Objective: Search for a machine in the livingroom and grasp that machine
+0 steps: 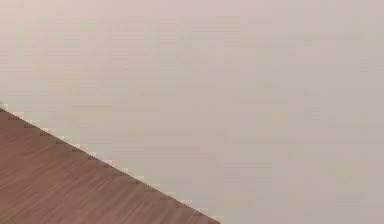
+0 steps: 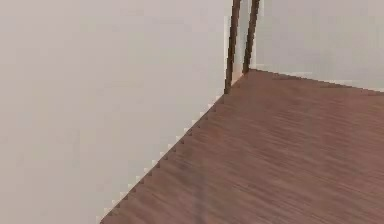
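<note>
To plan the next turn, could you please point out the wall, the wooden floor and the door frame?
wall (image 1: 220, 90), forward view, bare middle.
wooden floor (image 2: 280, 150), arm side view, open boards.
door frame (image 2: 232, 50), arm side view, left post.

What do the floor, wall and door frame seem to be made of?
Floor: brown wood planks, matte, going by the streaky grain lines. Wall: probably painted plaster; plain off-white, no texture. Door frame: likely dark wood; grain too fine to tell.
</note>
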